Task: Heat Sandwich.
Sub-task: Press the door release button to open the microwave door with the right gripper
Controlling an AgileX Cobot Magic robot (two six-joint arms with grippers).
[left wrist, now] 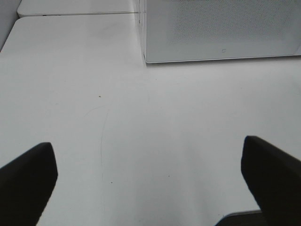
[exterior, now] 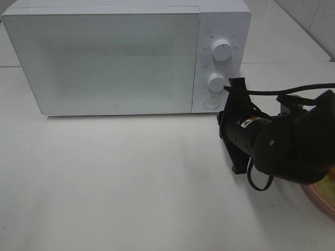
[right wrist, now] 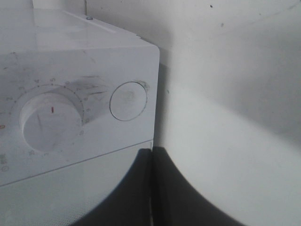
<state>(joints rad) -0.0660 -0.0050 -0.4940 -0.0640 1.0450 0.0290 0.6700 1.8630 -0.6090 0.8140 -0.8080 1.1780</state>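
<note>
The microwave [exterior: 104, 57] door is shut and bars the way in, so the step in hand looks like opening it. The right pincer [exterior: 234, 86], clenched on nothing, points at the control panel right of centre, just beside the lower knob [exterior: 215, 81]. Next it probably needs to press the round button [exterior: 211, 102] below. The sandwich [exterior: 330, 184] shows only as a yellowish sliver on the pink plate [exterior: 320, 203] at the lower right edge, mostly hidden by the arm. The left pincer [left wrist: 150, 188] hangs released over the bench [left wrist: 141, 117].
</note>
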